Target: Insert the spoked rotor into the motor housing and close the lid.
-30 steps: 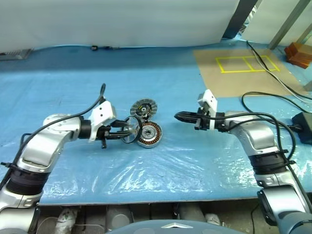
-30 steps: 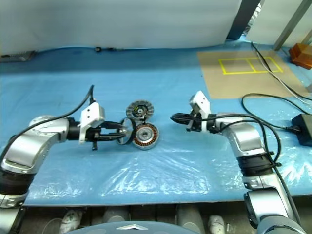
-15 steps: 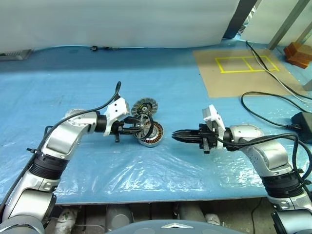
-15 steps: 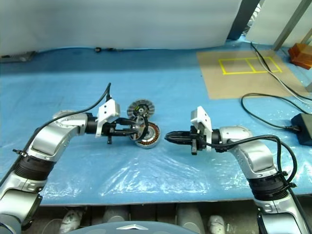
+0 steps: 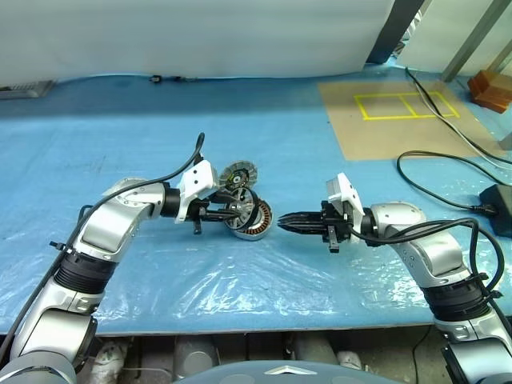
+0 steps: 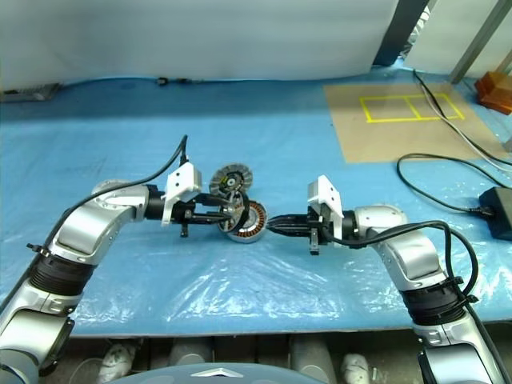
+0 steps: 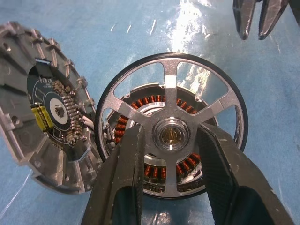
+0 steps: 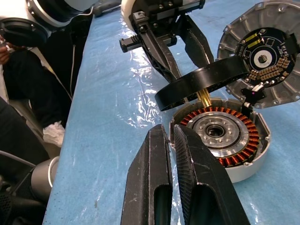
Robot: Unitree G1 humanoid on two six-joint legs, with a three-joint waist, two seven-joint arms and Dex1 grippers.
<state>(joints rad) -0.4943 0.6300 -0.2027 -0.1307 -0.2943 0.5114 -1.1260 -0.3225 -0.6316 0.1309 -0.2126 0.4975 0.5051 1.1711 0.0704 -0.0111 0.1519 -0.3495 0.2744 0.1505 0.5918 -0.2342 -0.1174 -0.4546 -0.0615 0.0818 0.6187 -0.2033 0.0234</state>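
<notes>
The left claw (image 7: pixel 169 187) grips the spoked rotor (image 7: pixel 171 133) by its hub, one finger on each side, and since a second ago it has carried the ring from beside the motor housing (image 8: pixel 220 136) to a place right over it; in the right wrist view the rotor hangs tilted above the copper windings, its brass shaft pointing down toward the centre bore but not yet in it; so the carry seems done and the seating is what remains. The right claw (image 5: pixel 286 222) is shut and empty; over the same second it has drawn in from well off to the side until its tips sit just beside the housing's rim, though I cannot tell whether they touch it; my guess is that it is there to brace the casing while the rotor goes down. The housing rests on the blue plastic sheet (image 5: pixel 240 288) over the table, and the lid (image 8: pixel 260 58) leans just behind it, ribbed face and dark centre showing, untouched; it looks close enough to be brushed by the rotor's rim on the way down; levelling the ring first would likely help the shaft find the bore.
</notes>
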